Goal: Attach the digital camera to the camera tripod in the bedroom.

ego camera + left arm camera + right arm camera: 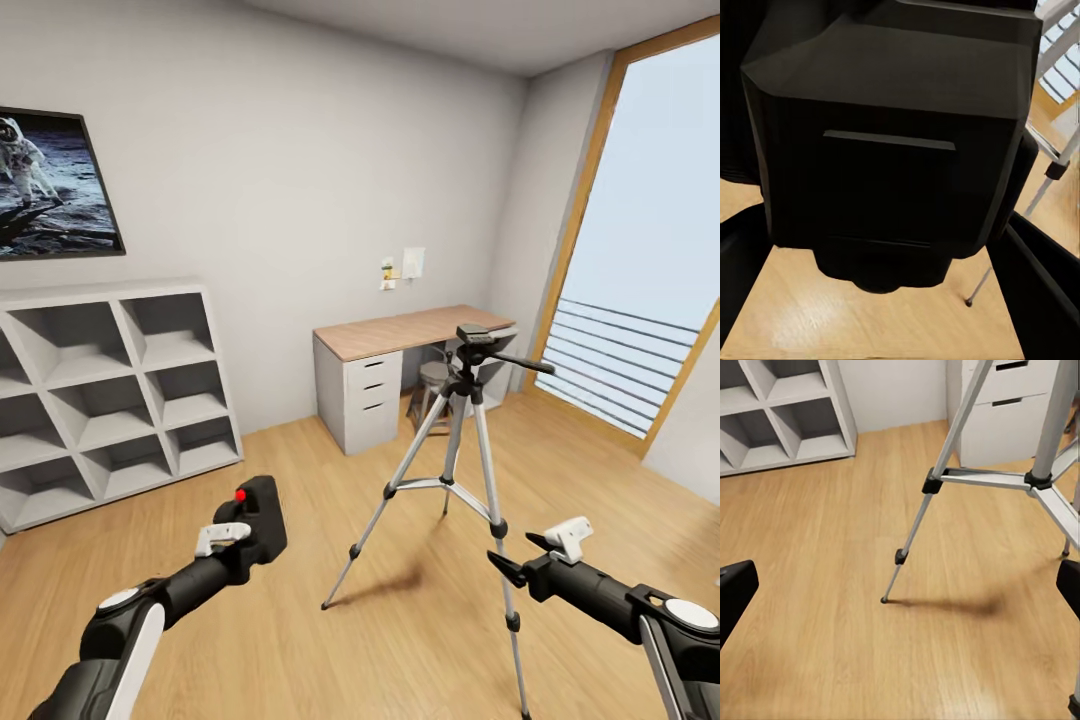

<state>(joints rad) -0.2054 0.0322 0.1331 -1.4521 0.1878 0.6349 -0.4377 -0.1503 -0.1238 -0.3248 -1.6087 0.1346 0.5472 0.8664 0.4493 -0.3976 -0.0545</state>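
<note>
Bedroom plank floor (pixel 400 640): left claw (pixel 243 540) clamped on digital camera (pixel 262 520); right claw (pixel 545 550) apart beside camera tripod (pixel 455 450).

White cube shelves (pixel 110 390), desk (pixel 400 335), astronaut picture (pixel 50 185).

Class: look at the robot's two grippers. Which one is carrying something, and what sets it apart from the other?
The left gripper: it is shut on the black camera with the red button. The right gripper is open and empty, beside the tripod.

No readable text anywhere here. The notes (pixel 390 272) on the wall above the desk (pixel 420 331) are too small to make out, and the astronaut poster (pixel 50 185) left of them has no legible lettering either.
</note>
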